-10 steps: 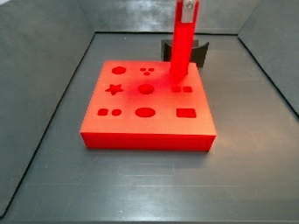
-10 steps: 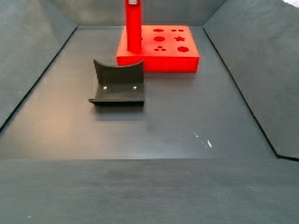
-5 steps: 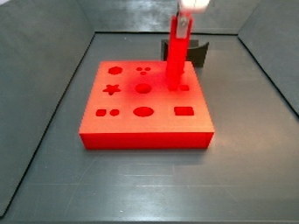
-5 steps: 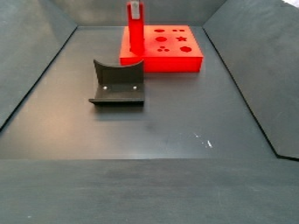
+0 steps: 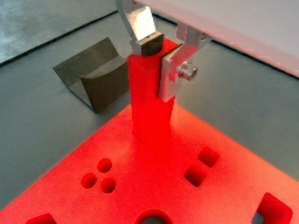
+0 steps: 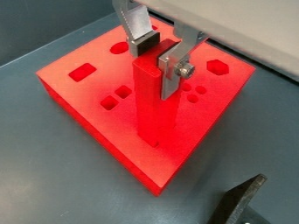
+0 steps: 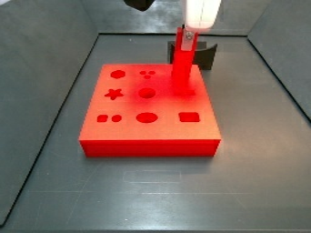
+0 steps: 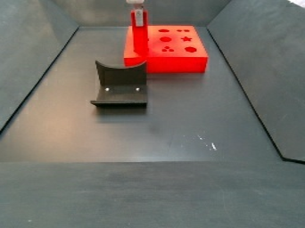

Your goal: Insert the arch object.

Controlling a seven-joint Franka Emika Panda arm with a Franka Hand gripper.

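Observation:
A small dark arch object shows in every view. My gripper point(image 5: 162, 54) is shut on the top of a tall red bar point(image 5: 152, 101), which stands upright with its lower end in a corner hole of the flat red board point(image 5: 228, 197) with shaped holes. Both wrist views show the silver fingers point(image 6: 176, 70) clamping the bar point(image 6: 155, 101) above the board point(image 6: 82, 87). In both side views the gripper point(image 7: 186, 32) point(image 8: 136, 12) holds the bar point(image 7: 183, 64) point(image 8: 136, 37) at the board's point(image 7: 145, 136) point(image 8: 179, 61) edge nearest the fixture.
The dark fixture point(image 8: 119, 85) stands on the grey floor beside the board. It also shows in a side view behind the bar point(image 7: 208, 55) and in both wrist views point(image 5: 93, 74) point(image 6: 246, 203). Grey walls point(image 7: 49, 100) enclose the floor.
My gripper has moved down with the red bar. The bar's top sits lower in both side views and its lower end has sunk into the board.

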